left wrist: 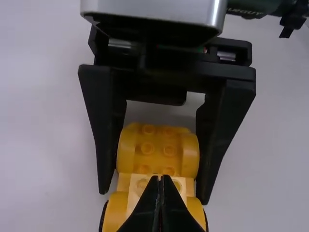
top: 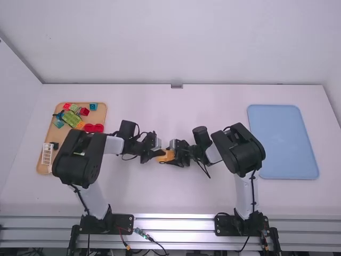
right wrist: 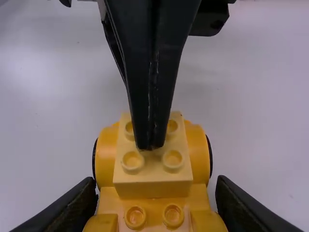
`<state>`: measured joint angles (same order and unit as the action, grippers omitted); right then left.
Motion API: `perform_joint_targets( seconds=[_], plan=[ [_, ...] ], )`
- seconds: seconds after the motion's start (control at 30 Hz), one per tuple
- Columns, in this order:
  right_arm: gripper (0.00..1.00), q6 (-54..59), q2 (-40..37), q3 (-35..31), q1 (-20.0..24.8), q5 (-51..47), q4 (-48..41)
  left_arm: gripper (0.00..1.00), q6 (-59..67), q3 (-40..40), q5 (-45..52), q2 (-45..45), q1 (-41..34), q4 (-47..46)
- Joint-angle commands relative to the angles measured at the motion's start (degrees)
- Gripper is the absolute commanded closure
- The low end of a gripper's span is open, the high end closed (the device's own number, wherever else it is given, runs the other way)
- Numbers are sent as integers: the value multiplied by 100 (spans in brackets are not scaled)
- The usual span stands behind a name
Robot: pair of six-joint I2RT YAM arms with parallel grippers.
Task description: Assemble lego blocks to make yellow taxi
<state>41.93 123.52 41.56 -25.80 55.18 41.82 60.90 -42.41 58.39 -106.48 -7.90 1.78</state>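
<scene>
yellow base (right wrist: pixel 108 203) clasped by right gripper (right wrist: pixel 155 187): pale block (right wrist: pixel 150 180) could be tilted if pressed unevenly by clenched left gripper (right wrist: pixel 150 143).

the left jaws, together, touch 1 pale yellow block (right wrist: pixel 153 188) atop the yellow wheeled base (right wrist: pixel 154 208).

On the yellow car base (left wrist: pixel 157 152), the left gripper's (top: pixel 160 153) fingertips hide some studs of the pale yellow brick (right wrist: pixel 152 189). Both wrist views cut the base off at an edge. In the high view, the right gripper (top: pixel 172 155) partly covers the base, and the studs on it are too small to count.
</scene>
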Motion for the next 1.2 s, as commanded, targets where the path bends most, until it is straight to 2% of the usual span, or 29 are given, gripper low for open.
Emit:
perform_joint_targets(
  seconds=[0.0, 0.1, 0.37, 0.43, 0.5, 0.57, 0.63, 0.67, 0.7, 0.73, 0.77, 0.83, 1.0, 1.17],
  plan=[
    [39, -11, 81, 17, -13, -249, -52, 98, 305, 90, -605, 199, -50, -378],
    [39, -11, 81, 17, -13, -251, -52, 98, 626, 72, -343, 566, 15, -621],
    [36, -11, 81, 17, -7, -271, -50, 98, 373, 74, -402, 1882, 315, -538],
    [35, -11, 81, 17, -9, -275, -50, 94, 237, 74, -472, 2105, 396, -483],
    [35, -11, 81, 17, -7, -273, -50, 73, 23, 74, -688, 2293, 474, -376],
    [33, -11, 81, 17, -9, -299, -52, 44, -244, 74, -966, 2474, 549, -267],
    [32, -15, 81, 17, -7, -339, -55, 32, -366, 74, -1080, 2538, 584, -188],
    [31, -13, 81, 15, -7, -387, -57, 22, -513, 74, -1158, 2570, 612, -83],
    [29, -13, 81, 17, -7, -424, -59, 1, -648, 74, -1196, 2586, 608, 20],
    [28, -13, 81, 17, -7, -426, -61, 1, -696, 74, -1213, 2590, 608, 46],
    [24, -13, 81, 15, -9, -420, -72, 1, -865, 74, -1303, 2601, 608, 170],
    [3, -87, 81, 15, 7, -420, -76, 1, -1522, 74, -1648, 2625, 608, 590],
    [1, -315, 70, 13, 190, -404, -76, 1, -2454, 46, -2452, 2625, 610, 1128],
    [0, -313, -116, -70, 522, -380, -446, 1, -2534, -289, -2640, 2621, 826, 660]
  ],
)
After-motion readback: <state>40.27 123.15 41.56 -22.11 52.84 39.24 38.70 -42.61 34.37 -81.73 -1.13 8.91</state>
